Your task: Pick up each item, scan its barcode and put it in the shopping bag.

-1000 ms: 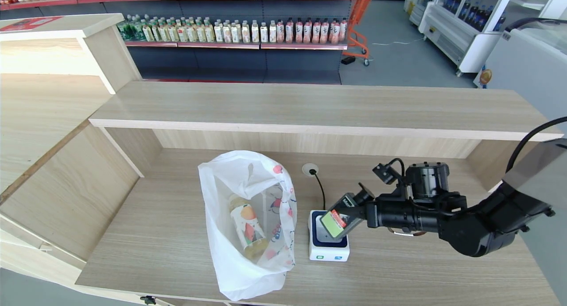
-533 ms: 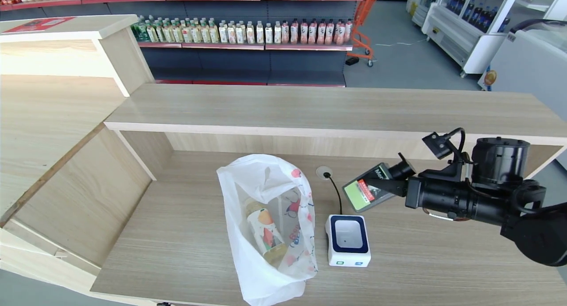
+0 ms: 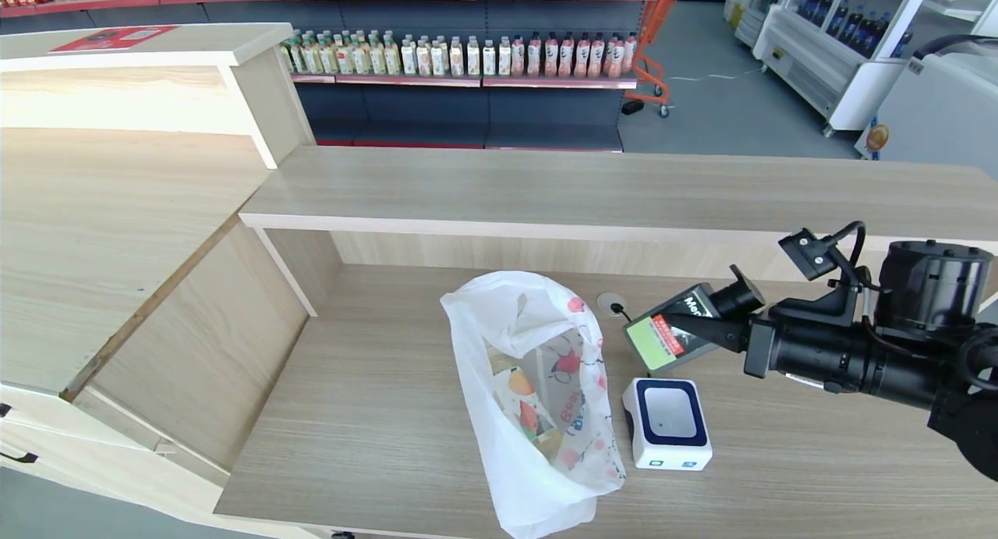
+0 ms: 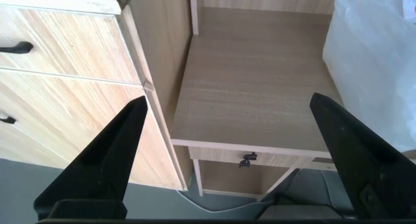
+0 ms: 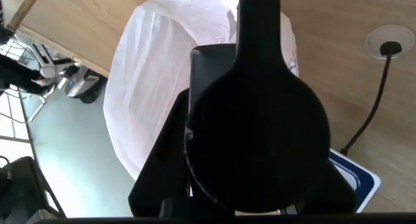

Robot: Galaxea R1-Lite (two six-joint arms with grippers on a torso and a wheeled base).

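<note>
My right gripper [image 3: 706, 330] is shut on a small dark box [image 3: 669, 338] with a green and red label. It holds the box tilted in the air, just behind and above the white barcode scanner [image 3: 668, 423]. To the scanner's left stands the white shopping bag [image 3: 511, 332], open at the top, with a peach-printed bottle [image 3: 521, 398] lying inside. In the right wrist view the box [image 5: 211, 68] hangs over the bag [image 5: 153, 87], with the scanner [image 5: 356, 177] beside it. My left gripper [image 4: 229, 104] is open and holds nothing, well above the counter's front edge, near the bag [image 4: 380, 55].
The scanner's black cable runs to a round outlet [image 3: 611, 301] in the counter [image 3: 374, 414]. A raised wooden ledge [image 3: 592, 188] backs the counter and a side panel [image 3: 203, 352] walls its left. Drawers [image 4: 58, 94] sit below the front edge. Bare counter lies left and right.
My right gripper has lifted the box off the scanner, up and back. The head camera has turned left, shifting the whole picture to the right.
</note>
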